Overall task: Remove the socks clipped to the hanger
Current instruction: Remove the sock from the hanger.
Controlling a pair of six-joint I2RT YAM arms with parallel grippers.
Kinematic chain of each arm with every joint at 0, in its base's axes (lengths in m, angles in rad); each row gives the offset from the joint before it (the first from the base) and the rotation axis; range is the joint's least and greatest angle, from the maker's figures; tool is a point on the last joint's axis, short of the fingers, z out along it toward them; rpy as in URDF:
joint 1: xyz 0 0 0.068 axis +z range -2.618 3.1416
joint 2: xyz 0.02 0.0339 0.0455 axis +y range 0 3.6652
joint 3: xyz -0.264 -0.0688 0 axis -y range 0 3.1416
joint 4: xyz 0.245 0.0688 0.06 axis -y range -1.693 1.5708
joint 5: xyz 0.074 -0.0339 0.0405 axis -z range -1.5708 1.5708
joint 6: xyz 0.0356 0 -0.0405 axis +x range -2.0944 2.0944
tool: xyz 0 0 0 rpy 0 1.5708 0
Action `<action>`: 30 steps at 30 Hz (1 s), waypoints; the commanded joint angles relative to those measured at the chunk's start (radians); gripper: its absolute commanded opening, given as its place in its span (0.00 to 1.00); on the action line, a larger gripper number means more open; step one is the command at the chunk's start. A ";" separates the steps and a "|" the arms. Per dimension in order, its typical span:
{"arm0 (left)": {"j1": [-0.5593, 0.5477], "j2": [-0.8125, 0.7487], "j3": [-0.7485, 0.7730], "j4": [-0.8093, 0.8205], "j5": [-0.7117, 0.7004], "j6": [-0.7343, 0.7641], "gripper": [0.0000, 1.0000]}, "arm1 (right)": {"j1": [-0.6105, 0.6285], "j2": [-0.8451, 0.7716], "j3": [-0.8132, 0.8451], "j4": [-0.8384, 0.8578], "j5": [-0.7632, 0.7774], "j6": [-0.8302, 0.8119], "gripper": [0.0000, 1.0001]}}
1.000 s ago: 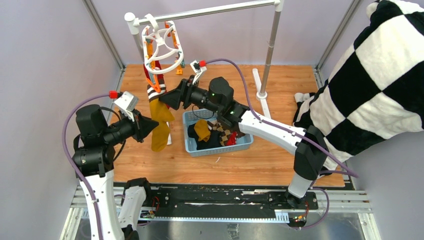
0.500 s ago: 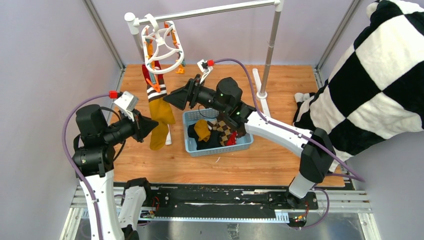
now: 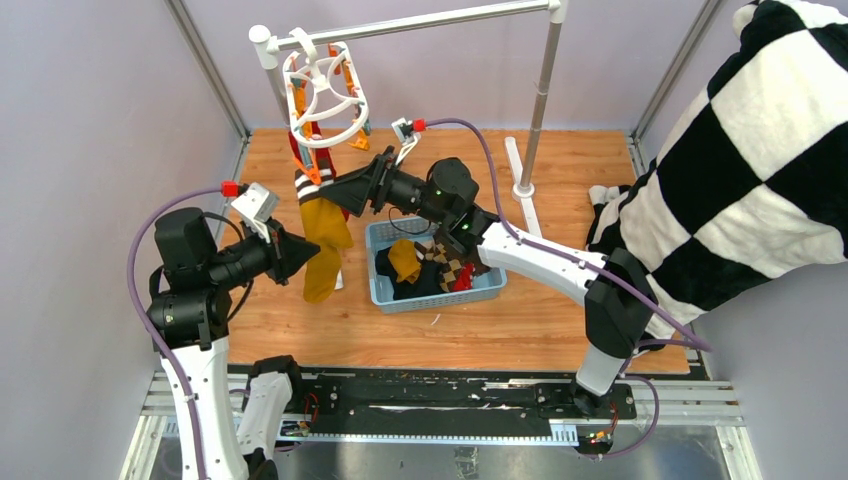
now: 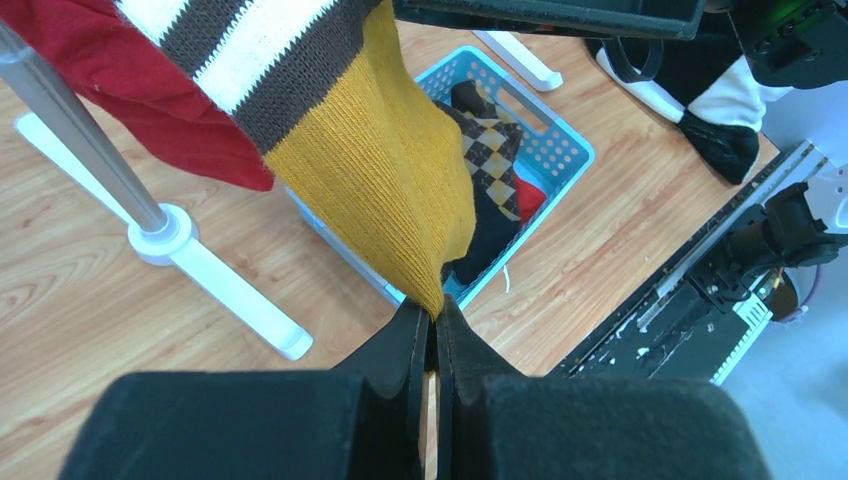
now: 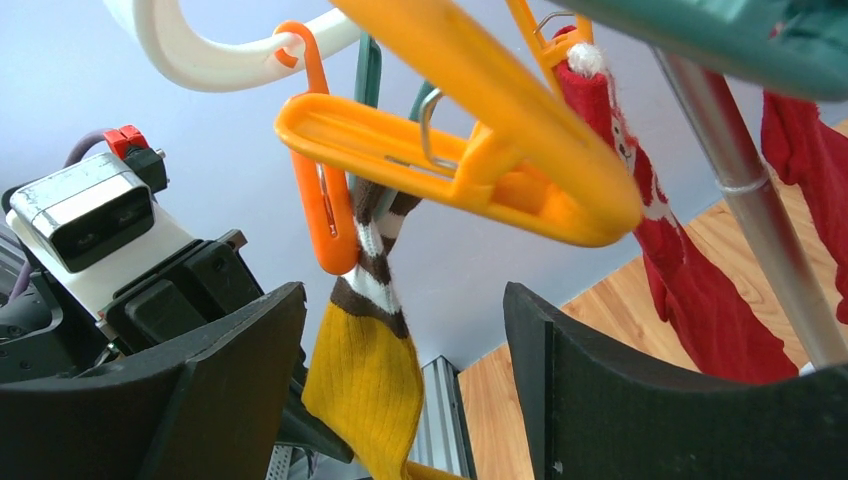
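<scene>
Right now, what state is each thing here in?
mustard sock, clipped at its striped cuff, side edge pinched below.
orange peg, closed on that cuff.
red sock, hanging from the hanger.
hanger, hung on the rail.
left gripper, shut on the mustard sock's side edge.
right gripper, open, near the orange peg.
blue basket, holding several loose socks.

A grey rail stand (image 3: 541,100) rises along the far edge of the wooden tabletop (image 3: 540,325). A light blue slotted basket (image 3: 440,298) sits near its middle. A black-and-white checkered blanket (image 3: 760,150) overhangs the right edge.
</scene>
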State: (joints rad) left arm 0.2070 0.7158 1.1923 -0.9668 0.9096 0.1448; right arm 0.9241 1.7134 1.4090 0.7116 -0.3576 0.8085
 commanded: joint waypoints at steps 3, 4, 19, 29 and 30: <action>-0.004 0.007 -0.007 -0.006 0.032 0.004 0.00 | -0.007 0.015 0.030 0.055 0.028 0.008 0.74; -0.003 0.006 -0.007 -0.006 0.031 0.004 0.00 | -0.007 0.022 0.034 0.055 0.033 0.009 0.73; -0.003 0.004 0.007 -0.006 0.041 -0.002 0.00 | 0.009 0.096 0.052 0.115 0.052 0.039 0.60; -0.003 -0.006 0.007 -0.006 0.034 -0.006 0.00 | 0.015 0.153 0.132 0.161 0.035 0.091 0.59; -0.003 -0.009 0.006 -0.006 0.031 -0.003 0.00 | 0.015 0.147 0.120 0.174 0.030 0.094 0.59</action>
State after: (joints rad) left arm 0.2070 0.7200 1.1919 -0.9665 0.9283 0.1448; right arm 0.9298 1.8614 1.5063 0.8013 -0.3195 0.8738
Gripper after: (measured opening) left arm 0.063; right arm 0.593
